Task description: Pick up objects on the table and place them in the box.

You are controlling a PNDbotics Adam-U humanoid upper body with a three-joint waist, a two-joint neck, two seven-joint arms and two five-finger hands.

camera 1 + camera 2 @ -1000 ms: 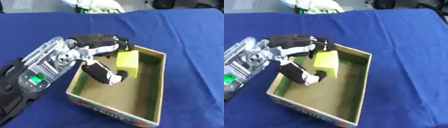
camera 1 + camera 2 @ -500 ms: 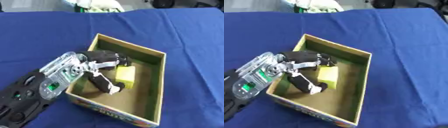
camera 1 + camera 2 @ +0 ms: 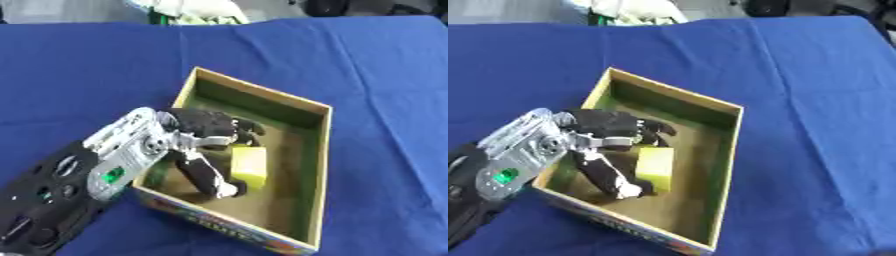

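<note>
Left hand [image 3: 206,142] releasing a yellow block [image 3: 248,166] into the box [image 3: 317,150]
Fingers and thumb spread beside the block, low inside the box.

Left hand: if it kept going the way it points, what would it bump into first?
Probably the yellow block, right by the left hand; past that comes the box floor and far wall. Depth is hard to judge.
</note>
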